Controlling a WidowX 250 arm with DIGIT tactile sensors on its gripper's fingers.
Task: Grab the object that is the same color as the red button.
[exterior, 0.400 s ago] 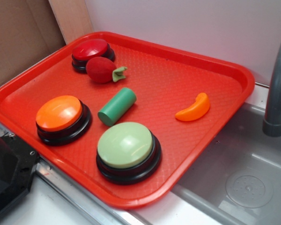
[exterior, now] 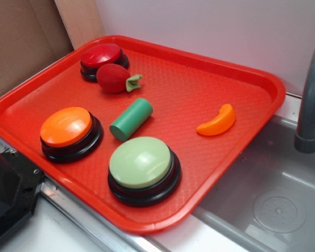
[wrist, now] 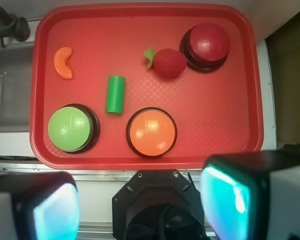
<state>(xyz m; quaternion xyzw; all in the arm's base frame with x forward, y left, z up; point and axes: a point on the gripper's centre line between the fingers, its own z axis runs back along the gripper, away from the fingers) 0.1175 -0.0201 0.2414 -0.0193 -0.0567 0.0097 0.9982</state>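
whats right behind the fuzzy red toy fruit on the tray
The glossy red dome button on its black base sits directly behind the fuzzy dark-red toy fruit, which hides part of the base's front edge. Whether they touch cannot be told.

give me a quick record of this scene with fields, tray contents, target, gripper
surface: red tray beside a sink
buttons: red button, orange button, green button
target: red toy fruit, touching the red button's base, leaf pointing away from it
other items: green cylinder lying on its side, orange crescent
gripper: gripper open, over the tray's near edge, holding nothing
task state: fruit not yet grabbed
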